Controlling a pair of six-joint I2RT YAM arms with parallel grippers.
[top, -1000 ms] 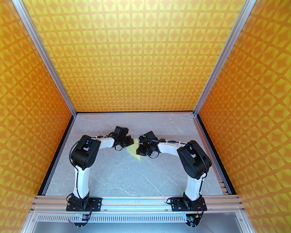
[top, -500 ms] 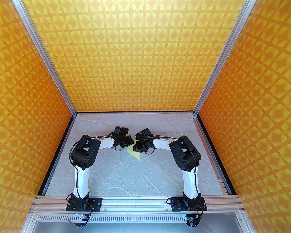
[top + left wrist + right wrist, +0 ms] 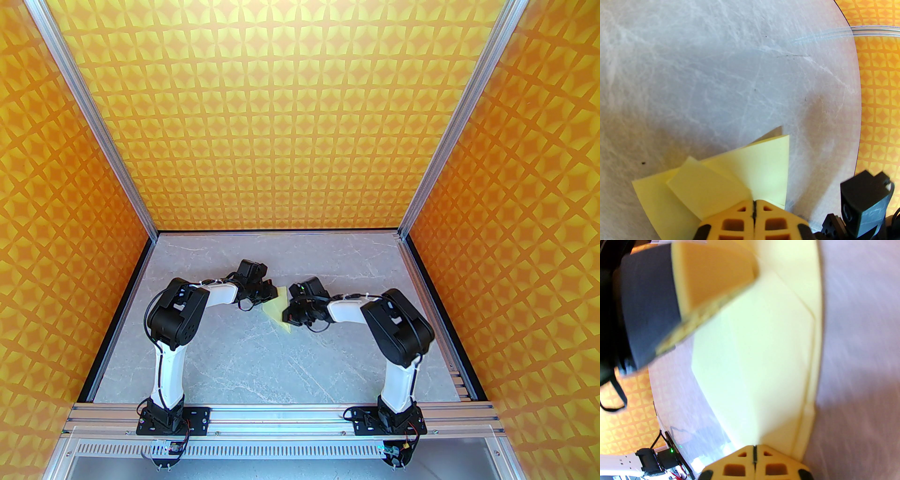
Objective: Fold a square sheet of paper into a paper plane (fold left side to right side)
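Item: paper plane [image 3: 279,313], pale yellow, part-folded, flat on the marble table [image 3: 262,365] between the two arms. We read its long axis as running from the far end to a point nearer the bases.
Left gripper [image 3: 754,204]: jaws clamped together, tips resting on the paper's left flaps.
Right gripper [image 3: 754,447]: jaws likewise closed, tips at the paper's right edge.
We judge both equally near; the left-to-right fold turns on the left flap crossing that axis

Grey marble table [image 3: 262,365]; folded yellow paper [image 3: 275,310] (creased) lying mid-table.
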